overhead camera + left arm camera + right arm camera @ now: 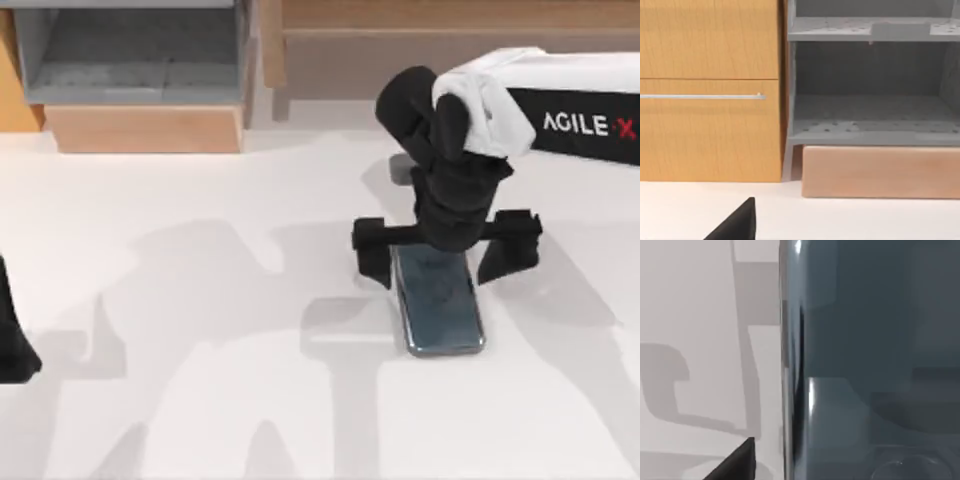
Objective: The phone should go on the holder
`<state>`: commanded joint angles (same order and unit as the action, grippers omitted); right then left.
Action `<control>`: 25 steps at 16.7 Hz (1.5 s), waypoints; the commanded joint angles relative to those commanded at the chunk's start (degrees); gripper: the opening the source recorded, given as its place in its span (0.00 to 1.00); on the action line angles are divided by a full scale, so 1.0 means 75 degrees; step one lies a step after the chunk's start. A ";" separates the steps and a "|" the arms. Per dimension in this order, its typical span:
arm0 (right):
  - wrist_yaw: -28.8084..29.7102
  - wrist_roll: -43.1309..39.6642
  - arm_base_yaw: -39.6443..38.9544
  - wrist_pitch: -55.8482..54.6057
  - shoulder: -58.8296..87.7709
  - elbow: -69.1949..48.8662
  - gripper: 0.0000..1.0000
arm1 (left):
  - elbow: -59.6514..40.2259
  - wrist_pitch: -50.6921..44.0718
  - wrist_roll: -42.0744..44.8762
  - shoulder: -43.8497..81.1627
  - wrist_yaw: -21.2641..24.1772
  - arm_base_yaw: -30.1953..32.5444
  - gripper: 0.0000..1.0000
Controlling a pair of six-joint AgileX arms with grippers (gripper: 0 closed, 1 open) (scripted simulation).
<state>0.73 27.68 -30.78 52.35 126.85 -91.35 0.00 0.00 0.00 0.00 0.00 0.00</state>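
The right gripper (pixel 447 250) hangs over the phone's (pixel 440 310) far end, fingers spread wide on either side. The phone lies flat on the table (pixel 200 350), right of centre. The left arm (pixel 12 340) sits parked at the left edge.

top view looks straight down on the white table (pixel 200 400). left wrist view faces the cabinet (pixel 710 90) horizontally. right wrist view sits close above the phone (pixel 870 340), shared with top.

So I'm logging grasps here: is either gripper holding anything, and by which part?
Nothing is held yet. The right gripper is open, straddling the far end of the phone, which lies flat on the table. The left arm is parked at the left edge.
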 joint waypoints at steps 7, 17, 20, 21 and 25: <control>0.0003 0.0011 -0.0008 -0.0467 0.0236 0.0307 0.92 | 0.0000 0.0000 0.0000 0.0000 0.0000 0.0000 1.00; 0.0003 0.0011 -0.0008 -0.0467 0.0236 0.0307 0.17 | 0.0000 0.0000 0.0000 0.0000 0.0000 0.0000 1.00; 0.0003 0.0011 -0.0008 -0.0467 0.0236 0.0307 0.00 | 0.0000 0.0000 0.0000 0.0000 0.0000 0.0000 1.00; 0.0003 0.0011 -0.0008 -0.0467 0.0236 0.0307 0.00 | 0.0000 0.0000 0.0000 0.0000 0.0000 0.0000 1.00; 0.0003 0.0011 -0.0008 -0.0467 0.0236 0.0307 0.00 | 0.0000 0.0000 0.0000 0.0000 0.0000 0.0000 1.00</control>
<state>0.75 27.77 -30.84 48.85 128.62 -89.04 0.00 0.00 0.00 0.00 0.00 0.00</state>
